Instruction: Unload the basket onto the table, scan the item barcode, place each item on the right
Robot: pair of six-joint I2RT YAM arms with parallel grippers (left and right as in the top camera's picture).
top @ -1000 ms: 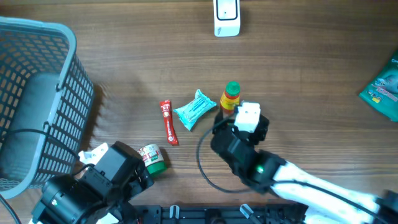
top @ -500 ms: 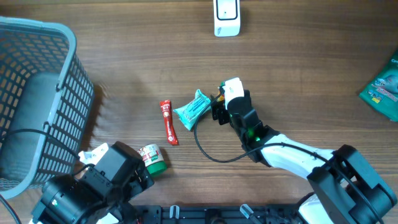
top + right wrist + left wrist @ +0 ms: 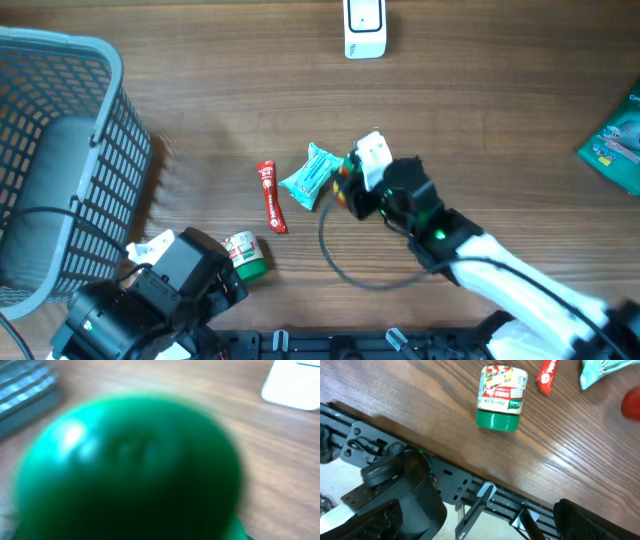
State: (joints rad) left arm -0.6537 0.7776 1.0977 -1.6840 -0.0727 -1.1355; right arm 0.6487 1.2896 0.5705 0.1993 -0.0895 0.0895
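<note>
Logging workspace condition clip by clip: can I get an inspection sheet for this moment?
Surface: wooden table, no spills seen.
Job's things: white scanner at the far edge; green-capped item at the right end effector, blurred.
Clutter: red stick packet, teal pouch, green-lidded jar, teal pack at the right edge.
End effectors: left end effector open, empty; right end effector around the item, grip unclear.
Cables: black cable looping from the right arm, above the table.
Surroundings: grey basket at left.
</note>
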